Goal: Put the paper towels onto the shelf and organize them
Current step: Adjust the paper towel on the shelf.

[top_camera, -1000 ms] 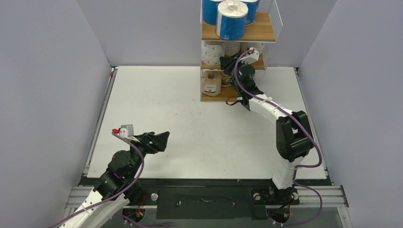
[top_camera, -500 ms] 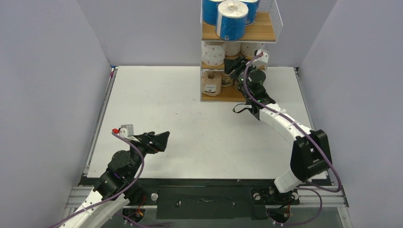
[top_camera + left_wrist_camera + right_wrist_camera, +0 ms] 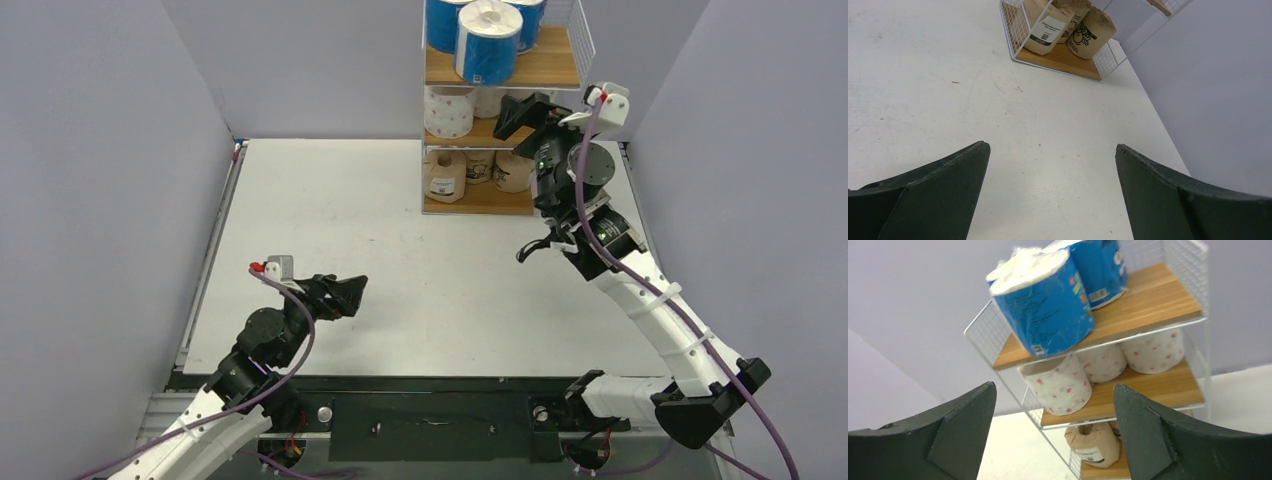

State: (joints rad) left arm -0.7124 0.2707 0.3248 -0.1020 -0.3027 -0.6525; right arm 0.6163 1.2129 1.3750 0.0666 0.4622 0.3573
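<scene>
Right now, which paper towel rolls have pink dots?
The white rolls on the middle wooden board; the top rolls are blue, the bottom ones brown.

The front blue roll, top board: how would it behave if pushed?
The front blue roll stands on end, so it probably slides, not rolls. Its glossy wrap looks slippery. Near the edge of the top board, it might fall.
</scene>
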